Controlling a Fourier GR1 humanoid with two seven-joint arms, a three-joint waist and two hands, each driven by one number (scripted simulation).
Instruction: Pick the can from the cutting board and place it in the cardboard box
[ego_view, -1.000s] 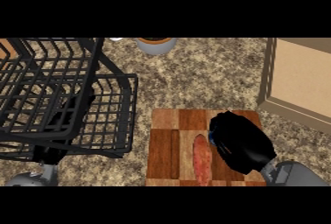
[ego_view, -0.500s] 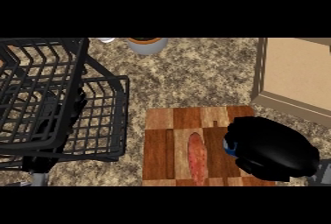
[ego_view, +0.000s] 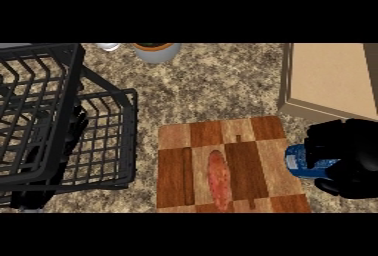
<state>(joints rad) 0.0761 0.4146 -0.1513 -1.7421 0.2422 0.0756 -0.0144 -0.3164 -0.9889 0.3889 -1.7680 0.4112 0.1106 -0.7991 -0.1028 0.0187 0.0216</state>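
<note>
A blue can (ego_view: 301, 161) lies on its side in my right hand (ego_view: 347, 156), whose black fingers curl round it and hide most of it. The can hangs just past the right edge of the checkered wooden cutting board (ego_view: 229, 165). The cardboard box (ego_view: 332, 77) stands at the upper right, just beyond the hand, its open top showing a tan inside. My left hand shows at the left, behind the dish rack's wires.
A black wire dish rack (ego_view: 55, 120) fills the left side. A reddish sausage-like piece (ego_view: 218, 178) lies on the board's middle. A grey pot with an orange rim (ego_view: 156, 50) stands at the far edge of the speckled counter.
My right hand has moved rightward off the board, carrying the blue can with it, and now sits closer to the box. The view has shifted a little.
</note>
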